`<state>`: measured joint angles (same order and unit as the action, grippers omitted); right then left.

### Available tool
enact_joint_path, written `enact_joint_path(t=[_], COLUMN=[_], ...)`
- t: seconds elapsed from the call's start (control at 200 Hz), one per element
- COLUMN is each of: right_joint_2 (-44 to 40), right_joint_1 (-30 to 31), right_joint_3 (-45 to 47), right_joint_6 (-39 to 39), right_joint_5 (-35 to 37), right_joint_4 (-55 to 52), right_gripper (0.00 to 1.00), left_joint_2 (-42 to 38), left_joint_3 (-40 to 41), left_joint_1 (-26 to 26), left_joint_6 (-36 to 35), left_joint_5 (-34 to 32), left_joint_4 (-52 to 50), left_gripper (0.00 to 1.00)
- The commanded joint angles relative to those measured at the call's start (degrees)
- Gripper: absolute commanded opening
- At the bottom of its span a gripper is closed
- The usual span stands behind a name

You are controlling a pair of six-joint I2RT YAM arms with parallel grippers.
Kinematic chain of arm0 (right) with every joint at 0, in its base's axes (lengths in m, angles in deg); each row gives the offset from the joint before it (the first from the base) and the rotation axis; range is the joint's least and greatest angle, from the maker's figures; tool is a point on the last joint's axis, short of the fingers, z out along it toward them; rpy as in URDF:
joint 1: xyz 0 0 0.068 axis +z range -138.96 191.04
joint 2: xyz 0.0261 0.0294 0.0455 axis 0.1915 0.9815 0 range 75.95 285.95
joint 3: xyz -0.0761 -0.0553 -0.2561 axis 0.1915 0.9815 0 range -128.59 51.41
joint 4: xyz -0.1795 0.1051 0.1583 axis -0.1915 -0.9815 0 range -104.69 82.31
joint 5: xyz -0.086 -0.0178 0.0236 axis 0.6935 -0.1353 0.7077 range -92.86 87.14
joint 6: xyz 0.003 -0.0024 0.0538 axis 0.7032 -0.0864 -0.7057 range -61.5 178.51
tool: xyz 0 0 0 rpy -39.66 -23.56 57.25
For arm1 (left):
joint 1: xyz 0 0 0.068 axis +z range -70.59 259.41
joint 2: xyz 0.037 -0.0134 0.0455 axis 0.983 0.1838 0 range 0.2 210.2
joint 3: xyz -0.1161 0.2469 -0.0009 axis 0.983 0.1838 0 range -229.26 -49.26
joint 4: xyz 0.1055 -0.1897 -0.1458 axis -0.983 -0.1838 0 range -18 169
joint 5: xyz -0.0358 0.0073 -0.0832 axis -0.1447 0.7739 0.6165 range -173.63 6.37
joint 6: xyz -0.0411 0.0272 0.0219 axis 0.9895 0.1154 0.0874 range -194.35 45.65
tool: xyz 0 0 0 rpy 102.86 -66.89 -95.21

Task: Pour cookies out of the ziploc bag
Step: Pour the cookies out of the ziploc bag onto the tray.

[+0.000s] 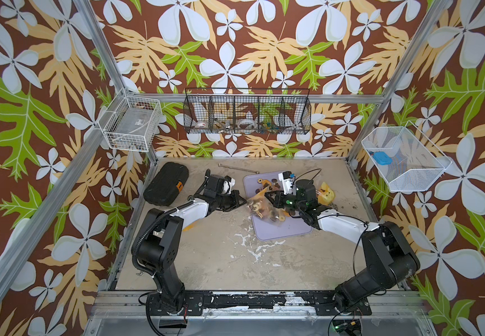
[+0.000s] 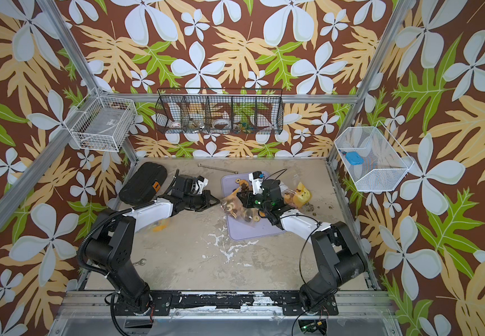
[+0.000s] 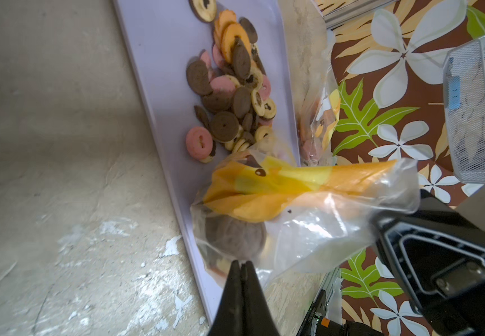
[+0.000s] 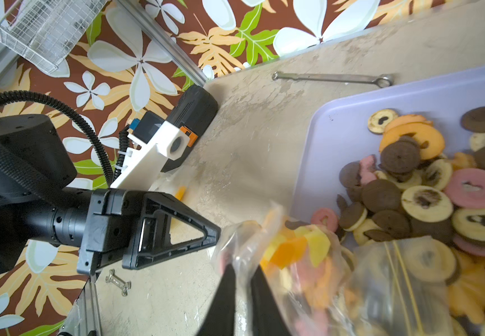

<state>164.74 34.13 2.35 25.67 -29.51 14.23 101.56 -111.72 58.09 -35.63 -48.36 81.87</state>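
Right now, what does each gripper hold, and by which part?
Left gripper: shut on the edge of the clear plastic ziploc bag. Right gripper: jaws slightly apart around the same bag's film; hold uncertain.

My left arm (image 1: 160, 244) and right arm (image 1: 386, 256) are black at the joints, with white shells (image 1: 196, 209) on the forearms. A ribbed black hose (image 4: 46, 99) runs along the left; thin black wires (image 2: 300, 256) trail off the right. A white camera block (image 4: 174, 144) sits on each wrist. My fingers (image 4: 210, 232) are black hollow triangular frames, and small green lights (image 1: 288, 201) glow by my right wrist
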Motion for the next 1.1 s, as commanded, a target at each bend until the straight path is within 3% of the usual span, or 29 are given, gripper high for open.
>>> enact_joint_path(t=[0.0, 0.12, 0.205, 0.555, 1.096], right_joint_2=[-3.4, -7.9, -9.9, -19.5, -22.2], right_joint_1=[-1.1, -1.5, -2.4, -5.2, -6.3], right_joint_3=[0.3, 0.5, 0.9, 10.2, 14.2], right_joint_6=[1.8, 3.5, 3.7, 1.9, 2.0], right_joint_5=[3.2, 8.5, 10.6, 10.3, 9.8], right_joint_4=[-5.6, -15.1, -21.0, -27.5, -28.1], right_gripper=[0.44, 0.84, 1.0, 1.0, 1.0], left_joint_2=[1.3, 3.6, 5.6, 15.0, 22.2], left_joint_3=[-2.9, -6.1, -8.5, -20.0, -32.2], left_joint_1=[-0.6, -0.9, -1.0, -1.5, -2.8], left_joint_6=[-1.4, -1.1, -0.9, 0.6, 4.3], left_joint_5=[1.9, 2.8, 3.3, 6.1, 8.5], left_joint_4=[-1.4, -1.4, -1.5, 0.2, 1.1], left_gripper=[0.0, 0.0, 0.0, 0.0, 0.0])
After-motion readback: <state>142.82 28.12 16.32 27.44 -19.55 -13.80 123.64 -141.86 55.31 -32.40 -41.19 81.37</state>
